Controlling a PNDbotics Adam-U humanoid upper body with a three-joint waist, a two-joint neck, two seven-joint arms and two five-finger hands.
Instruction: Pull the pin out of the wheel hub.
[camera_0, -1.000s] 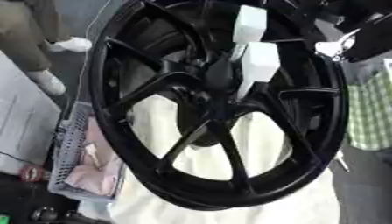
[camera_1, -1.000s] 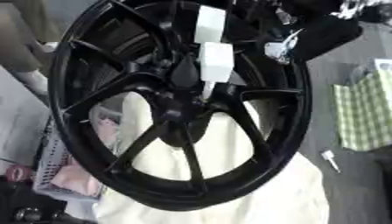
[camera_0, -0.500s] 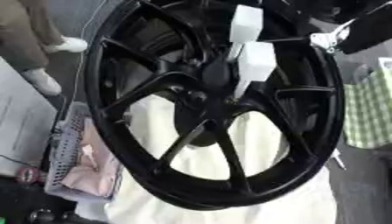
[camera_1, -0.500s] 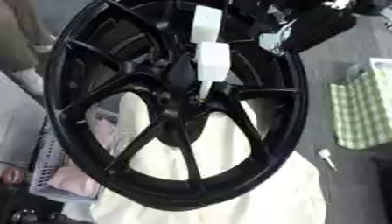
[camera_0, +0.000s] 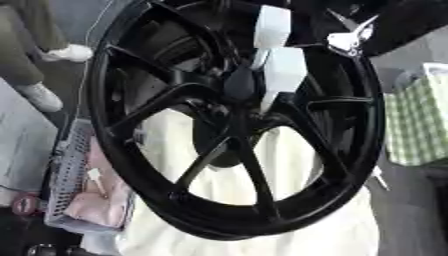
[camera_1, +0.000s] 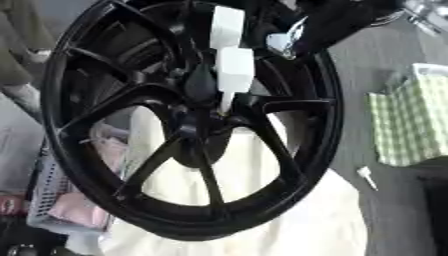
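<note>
Wheel hub (camera_0: 229, 131): black, spoked, upright.
Pin (camera_0: 282, 75): white block, seated at 1 o'clock of centre.
Basket (camera_0: 66, 182): pink cloth inside.
Right hand (camera_1: 337, 22): finger state could not be told.

The wheel (camera_0: 236, 135) was glossy black all over, spokes and rim alike. At its hub stood two white blocks (camera_0: 282, 75), one above the other. Behind the wheel lay a cream cloth (camera_0: 262, 190). Left of the wheel, a pale grey basket (camera_0: 66, 180) held something pink (camera_0: 92, 200). Right of the wheel hung a green-and-white checked fabric (camera_0: 418, 125). Above the wheel, the robot's arm (camera_1: 337, 22) was black.
</note>
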